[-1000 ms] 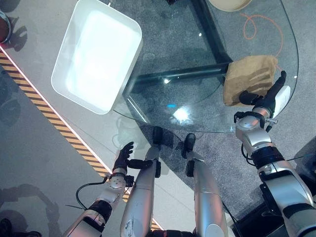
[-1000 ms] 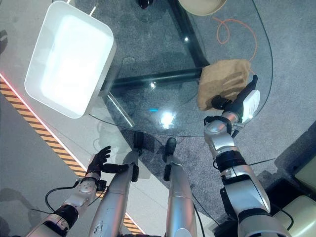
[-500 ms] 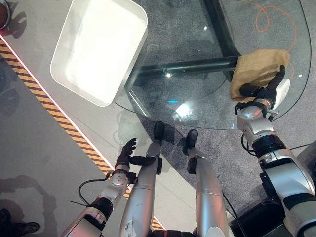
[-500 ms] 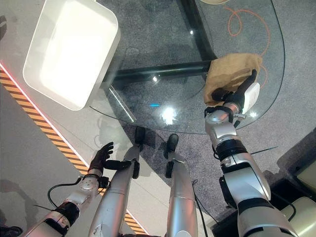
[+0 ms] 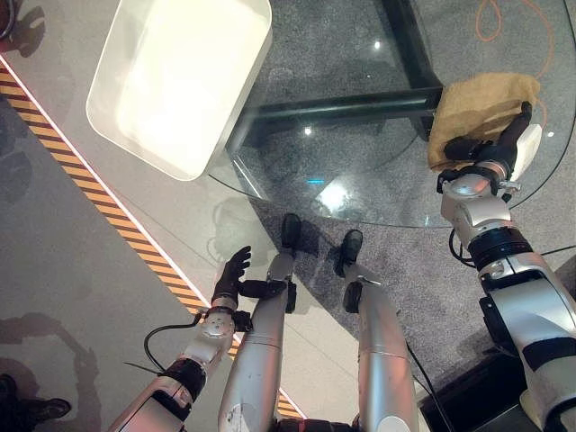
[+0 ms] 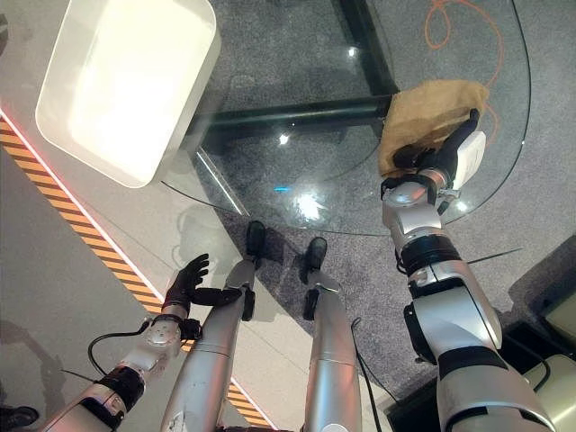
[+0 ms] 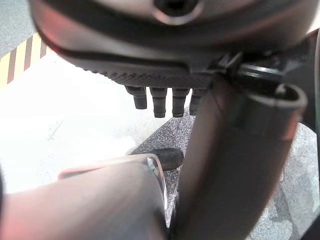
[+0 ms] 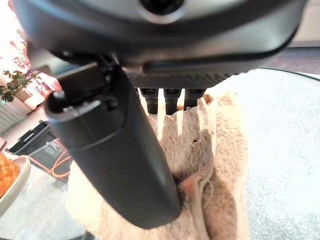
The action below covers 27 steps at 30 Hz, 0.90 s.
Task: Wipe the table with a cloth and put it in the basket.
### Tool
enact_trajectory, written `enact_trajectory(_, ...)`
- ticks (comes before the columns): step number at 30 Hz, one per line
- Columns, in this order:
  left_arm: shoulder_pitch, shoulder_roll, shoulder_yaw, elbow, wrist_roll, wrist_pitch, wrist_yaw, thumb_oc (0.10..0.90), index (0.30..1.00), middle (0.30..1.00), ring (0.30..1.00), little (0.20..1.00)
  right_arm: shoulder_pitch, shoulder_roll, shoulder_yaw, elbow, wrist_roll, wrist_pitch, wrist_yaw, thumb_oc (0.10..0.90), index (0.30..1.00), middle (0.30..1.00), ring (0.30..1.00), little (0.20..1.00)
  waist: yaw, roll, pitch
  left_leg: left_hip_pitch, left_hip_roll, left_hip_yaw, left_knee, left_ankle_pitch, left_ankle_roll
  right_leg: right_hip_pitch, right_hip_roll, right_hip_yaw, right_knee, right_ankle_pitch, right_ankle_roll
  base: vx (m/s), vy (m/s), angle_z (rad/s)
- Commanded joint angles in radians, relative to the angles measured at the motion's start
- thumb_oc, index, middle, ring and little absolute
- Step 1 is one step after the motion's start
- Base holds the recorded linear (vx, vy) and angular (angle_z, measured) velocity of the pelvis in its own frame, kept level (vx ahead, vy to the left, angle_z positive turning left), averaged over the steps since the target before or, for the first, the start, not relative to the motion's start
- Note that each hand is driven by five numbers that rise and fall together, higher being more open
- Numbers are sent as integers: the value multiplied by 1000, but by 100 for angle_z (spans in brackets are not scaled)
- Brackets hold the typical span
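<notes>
Right eye view shows the cloth [image 6: 434, 117], tan and rumpled, lying on the glass table [image 6: 315, 171] close to its curved right edge. The right hand [image 6: 447, 155] hovers just above the cloth's near side, its white-covered back out toward the table edge. In the right wrist view the fingers [image 8: 165, 102] reach out straight over the cloth [image 8: 210, 165], held above it rather than curling round it, and the thumb points over the fabric; a fold bunches up just beside the thumb tip. The cloth's far corner is near the rim of the glass, and part of its near edge is hidden under the hand.

Leftward from the cloth the tabletop lies open, crossed under the glass by a dark frame bar [image 6: 297, 112]. Bright light spots glare on the glass near its front edge. An orange cord [image 6: 454, 18] loops within the table's outline and is cut off at the picture's top.

The white basket [image 6: 126, 81] stands at the table's left end, well apart from the cloth; its inside is washed out by glare, so nothing there can be made out. A yellow-and-black striped line [image 6: 81, 225] runs across the floor beside it.

The left hand [image 5: 232, 273] hangs low, off the table, fingers relaxed and slightly apart, holding nothing. No readable writing shows anywhere.
</notes>
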Motion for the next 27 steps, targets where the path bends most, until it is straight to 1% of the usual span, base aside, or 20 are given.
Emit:
enact_trajectory(1,49,-9,-42,-39,-2,-21,23,800,900,900,900,900,-32,-96,78,40,14,22,124,600,728,728,728,700,31,77,-18,-28,-26,-2,126,-129,29,-17,17,3,-109,109,48,0,0,0)
enact_trajectory(2,51,-8,-43,-41,-3,-21,22,800,900,900,900,900,-35,-95,84,41,9,27,134,240,420,420,420,340,33,77,-18,-29,-26,-3,125,-127,29,-18,17,2,-108,110,48,0,0,0)
enact_trajectory(3,51,-7,-44,-46,-4,-19,23,800,900,900,900,900,-38,-96,88,39,10,30,137,100,300,300,300,200,33,78,-18,-29,-27,-3,124,-127,29,-19,17,2,-108,111,48,0,0,0)
enact_trajectory(8,55,-8,-48,-48,-9,-29,20,800,900,900,900,900,-50,-96,104,43,0,40,146,100,300,300,300,200,36,80,-18,-33,-29,-4,124,-127,31,-26,17,0,-105,111,49,0,4,1)
enact_trajectory(18,60,-6,-60,-60,-21,-42,20,800,900,900,900,900,-56,-88,104,55,-2,33,146,100,300,300,300,200,38,81,-18,-34,-33,-7,121,-127,33,-25,19,3,-109,116,54,-1,8,1)
enact_trajectory(21,58,-5,-62,-64,-28,-41,25,800,900,900,900,900,-57,-82,107,51,5,32,139,163,354,354,354,263,40,80,-18,-32,-34,-8,119,-127,34,-23,18,2,-112,117,56,0,0,0)
enact_trajectory(25,59,-5,-63,-70,-30,-37,28,800,900,900,900,900,-56,-79,106,42,7,35,136,158,349,349,349,258,40,80,-18,-30,-36,-10,117,-128,34,-21,18,2,-114,118,58,0,0,0)
enact_trajectory(27,59,-4,-63,-70,-32,-38,28,800,900,900,900,900,-55,-78,107,37,9,35,135,136,331,331,331,236,40,79,-18,-31,-36,-10,117,-128,34,-21,18,2,-115,119,58,0,0,0)
